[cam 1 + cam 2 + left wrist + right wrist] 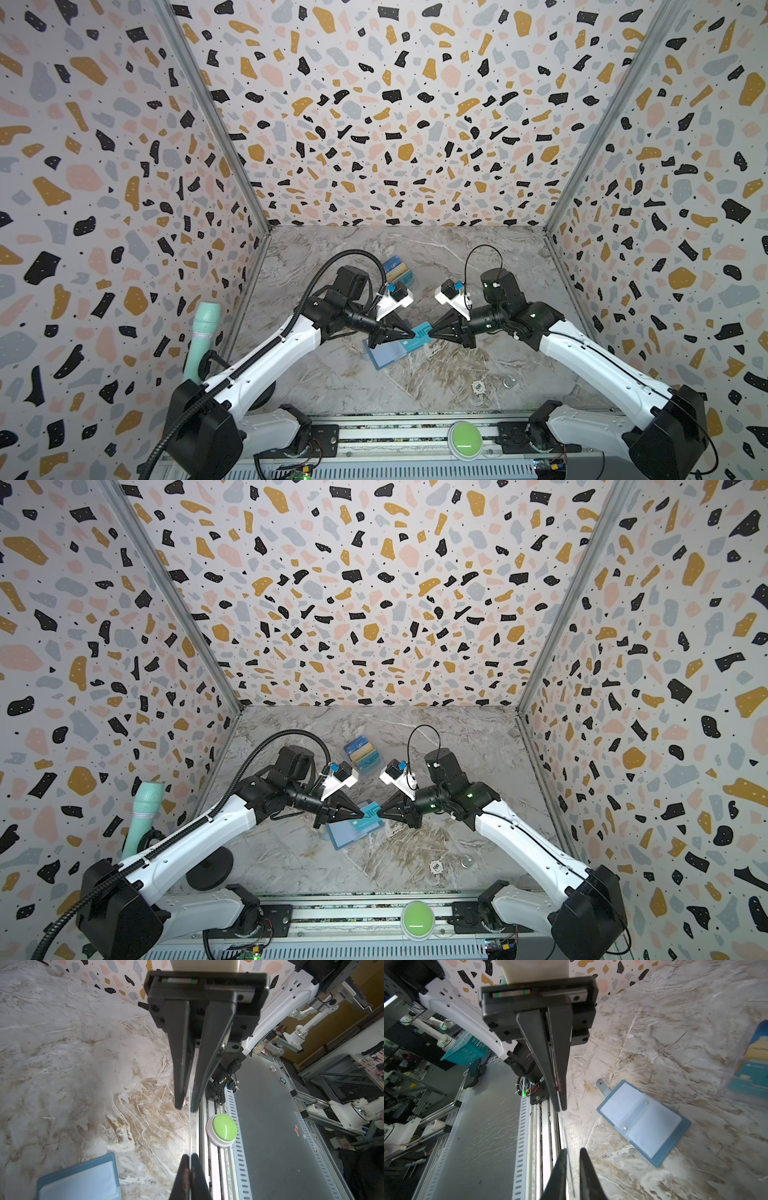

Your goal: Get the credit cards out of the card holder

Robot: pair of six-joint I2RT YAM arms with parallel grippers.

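Left gripper (412,333) is clamped tight on the teal card (423,331), lettered "VIP", mid-frame over the open holder (388,357), whose clear sleeves look empty. Right gripper (431,334) stands narrowly apart around the card's other end. Just behind, a clear stand (733,1072) keeps three cards (360,752). Two small round pieces lie on the marble lower right.
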